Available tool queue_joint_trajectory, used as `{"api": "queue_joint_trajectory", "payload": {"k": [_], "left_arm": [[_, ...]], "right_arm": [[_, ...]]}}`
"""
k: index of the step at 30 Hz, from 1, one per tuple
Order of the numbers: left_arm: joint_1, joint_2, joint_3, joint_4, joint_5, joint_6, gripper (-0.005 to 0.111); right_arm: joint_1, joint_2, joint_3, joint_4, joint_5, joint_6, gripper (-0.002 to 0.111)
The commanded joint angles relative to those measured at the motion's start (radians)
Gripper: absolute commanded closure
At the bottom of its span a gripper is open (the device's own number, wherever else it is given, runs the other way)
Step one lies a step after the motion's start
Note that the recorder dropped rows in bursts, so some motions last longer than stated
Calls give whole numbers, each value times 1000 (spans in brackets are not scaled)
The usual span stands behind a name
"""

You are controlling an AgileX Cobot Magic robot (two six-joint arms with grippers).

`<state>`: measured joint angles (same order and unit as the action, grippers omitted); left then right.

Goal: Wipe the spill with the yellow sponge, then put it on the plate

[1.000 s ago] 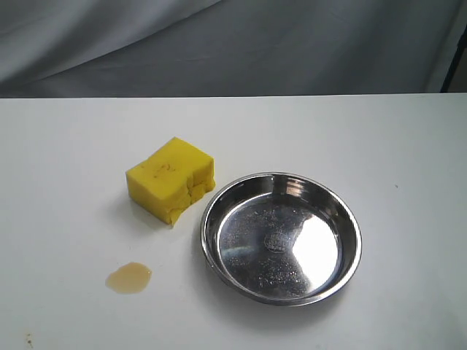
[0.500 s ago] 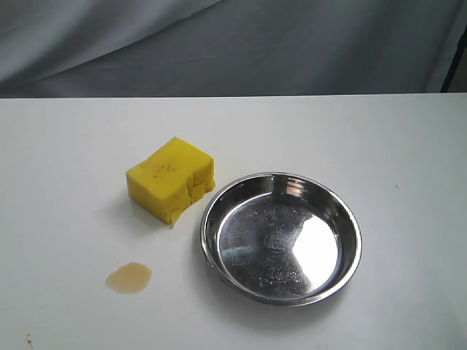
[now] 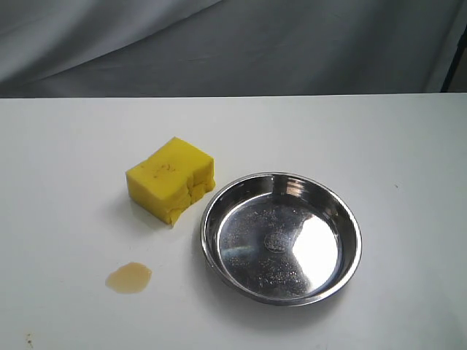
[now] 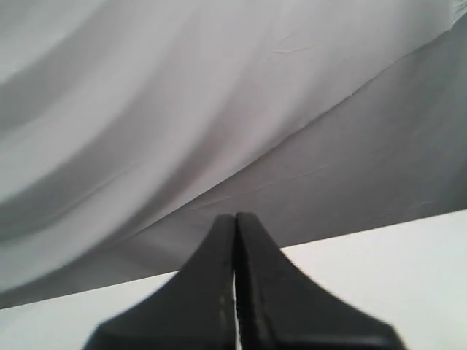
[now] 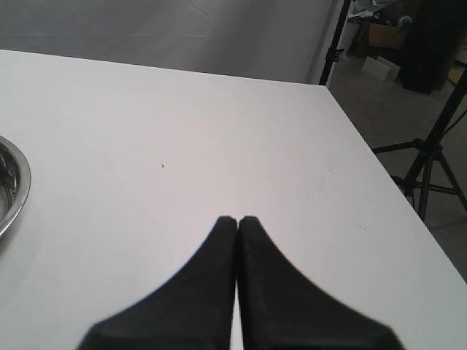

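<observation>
Jaws of both arms are pressed together, pinching nothing. The left jaws hang over the white bench (image 4: 408, 270), tips meeting along a thin seam, and point toward the draped grey cloth (image 4: 182, 109) past the bench's far edge. The right jaws are closed tip to tip in the same way above bare bench. A curve of the stainless-steel plate (image 5: 13, 182) shows off to one side of them, ahead of the tips and well apart from them. Beyond these jaws the bench ends, and a black tripod stand (image 5: 430, 157) rests on the floor.

In the exterior view, the task's things lie clear of both pairs of jaws, and neither pair touches any of them. The yellow sponge (image 3: 171, 180) sits flat on the bench with its creased side turned toward the plate. One corner is just beside the rim; whether it touches cannot be told. The plate holds nothing, and its shiny base catches a bright reflection. The spill (image 3: 129, 278), a small amber puddle, lies unwiped on the bench near the sponge, apart from both sponge and plate
</observation>
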<state>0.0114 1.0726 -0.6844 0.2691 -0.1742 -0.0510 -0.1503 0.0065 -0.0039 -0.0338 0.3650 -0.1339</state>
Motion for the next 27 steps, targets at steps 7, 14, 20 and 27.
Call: {"api": "queue_joint_trajectory", "payload": {"k": [7,14,20,27], "left_arm": [[-127,51,-160,-386,472,462,107],[-127,145,-366,-486,700,426,107],[-155,339,-455,-677,888,639,107],[-214,542,-455,-783,877,876,104]], "right_arm": [[2,-6,4,-1,-8,-5,108],[2,-6,4,-1,-8,-5,108],[2,-6,4,-1,-8,-5,108],[2,-6,4,-1,-8,-5,108]]}}
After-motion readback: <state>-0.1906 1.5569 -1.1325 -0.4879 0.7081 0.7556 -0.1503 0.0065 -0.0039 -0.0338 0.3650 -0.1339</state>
